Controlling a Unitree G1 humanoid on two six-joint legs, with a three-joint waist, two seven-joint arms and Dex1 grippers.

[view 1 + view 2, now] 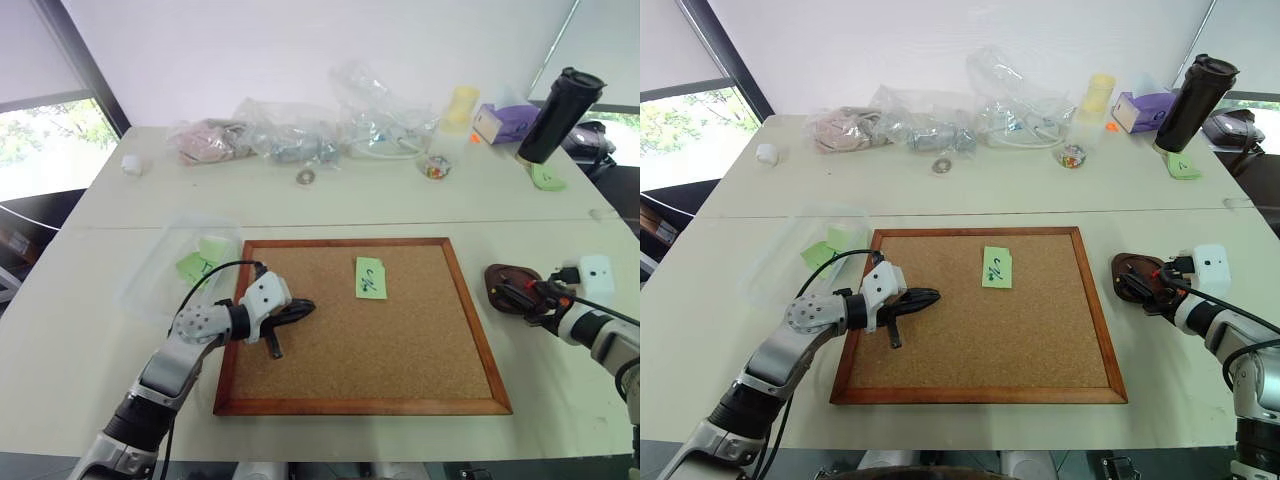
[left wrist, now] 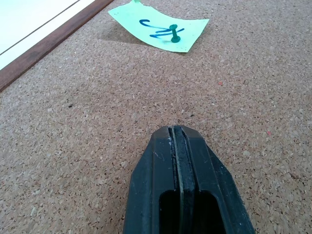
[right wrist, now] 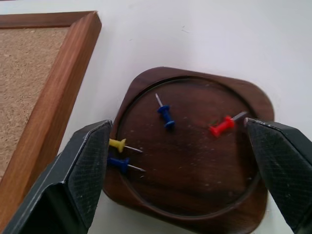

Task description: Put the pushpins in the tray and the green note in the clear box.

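I have the right gripper (image 3: 178, 170) spread wide over the tray (image 3: 146, 87) at the right – four pushpins (image 3: 222, 126) lie inside. Left gripper (image 2: 175, 146) is shut, empty, on the corkboard (image 1: 400, 340); the green note (image 1: 369, 278) (still pinned) lies farther in.

Office or meeting-room setting: large white table (image 1: 90, 330), framed corkboard (image 1: 400, 330), tissue box (image 1: 505, 122), travel mug (image 1: 560, 113), roller-blind windows behind.
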